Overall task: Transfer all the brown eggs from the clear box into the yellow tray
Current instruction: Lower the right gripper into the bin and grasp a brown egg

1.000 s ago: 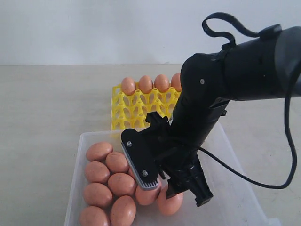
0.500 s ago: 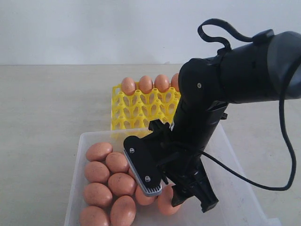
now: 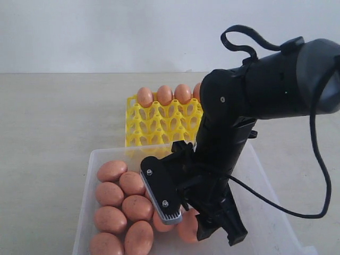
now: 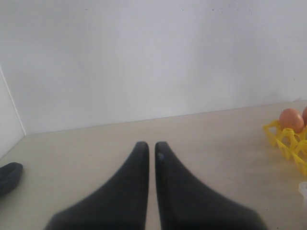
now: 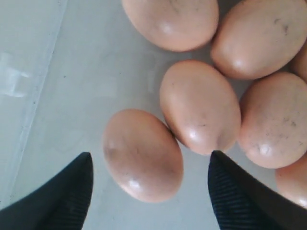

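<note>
Clear box [image 3: 114, 151] is sitting on the tabletop [image 3: 48, 117] at the near edge of the exterior view, with the yellow tray [image 3: 159, 125] lying just behind it. Right arm [image 3: 255, 101] is reaching down into the box. Left gripper [image 4: 149, 146] is hovering over the tabletop, fingers nearly together, gripping nothing. Right gripper [image 5: 149, 160] is standing wide, straddling one egg [image 5: 141, 139] without touching it. Brown eggs [image 3: 125, 204] are clustering in the box's left half; four [image 3: 164, 94] are sitting in the tray's far row.
</note>
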`<state>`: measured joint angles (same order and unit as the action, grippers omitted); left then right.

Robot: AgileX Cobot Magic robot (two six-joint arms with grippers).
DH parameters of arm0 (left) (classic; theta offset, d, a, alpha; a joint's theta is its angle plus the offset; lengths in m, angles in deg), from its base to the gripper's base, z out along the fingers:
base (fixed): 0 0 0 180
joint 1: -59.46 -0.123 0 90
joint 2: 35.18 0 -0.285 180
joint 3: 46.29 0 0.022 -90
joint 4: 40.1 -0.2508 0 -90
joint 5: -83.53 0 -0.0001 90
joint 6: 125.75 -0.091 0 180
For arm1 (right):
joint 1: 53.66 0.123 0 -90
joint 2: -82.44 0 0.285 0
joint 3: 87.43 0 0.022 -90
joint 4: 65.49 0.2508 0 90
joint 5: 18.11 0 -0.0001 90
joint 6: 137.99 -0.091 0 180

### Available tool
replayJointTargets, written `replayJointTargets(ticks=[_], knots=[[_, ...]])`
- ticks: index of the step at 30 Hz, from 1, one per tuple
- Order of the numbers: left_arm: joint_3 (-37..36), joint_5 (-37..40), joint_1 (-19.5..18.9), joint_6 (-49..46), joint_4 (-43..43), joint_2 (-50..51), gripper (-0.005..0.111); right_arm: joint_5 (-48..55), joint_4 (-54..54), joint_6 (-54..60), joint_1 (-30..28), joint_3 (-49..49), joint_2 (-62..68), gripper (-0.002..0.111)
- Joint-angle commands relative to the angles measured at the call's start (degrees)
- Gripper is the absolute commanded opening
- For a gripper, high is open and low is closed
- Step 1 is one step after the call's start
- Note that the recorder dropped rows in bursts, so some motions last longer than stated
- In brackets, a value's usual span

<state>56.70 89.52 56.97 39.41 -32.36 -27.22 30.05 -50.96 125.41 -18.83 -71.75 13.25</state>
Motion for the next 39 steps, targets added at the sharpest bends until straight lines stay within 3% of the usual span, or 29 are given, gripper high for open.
replayJointTargets(ticks=[1,16,19,24,32,39], knots=[[-0.2,-0.1,0.4,-0.2,0.2,-0.2,0.004,0.8,0.1,-0.5,0.0,-0.1,2.1,0.059],[-0.2,-0.2,0.4,-0.2,0.2,-0.2,0.004,-0.8,0.1,-0.6,0.0,-0.1,4.4,0.059],[-0.2,-0.2,0.4,-0.2,0.2,-0.2,0.004,-1.6,0.1,-1.1,0.0,-0.1,4.4,0.048],[-0.2,-0.2,0.4,-0.2,0.2,-0.2,0.004,-1.0,0.1,-7.8,0.0,-0.1,4.4,0.001],[-0.2,-0.2,0.4,-0.2,0.2,-0.2,0.004,1.8,-0.1,-36.8,0.0,-0.1,3.3,0.000],[-0.2,-0.2,0.4,-0.2,0.2,-0.2,0.004,0.2,-0.1,-45.7,0.0,-0.1,-3.5,0.000]])
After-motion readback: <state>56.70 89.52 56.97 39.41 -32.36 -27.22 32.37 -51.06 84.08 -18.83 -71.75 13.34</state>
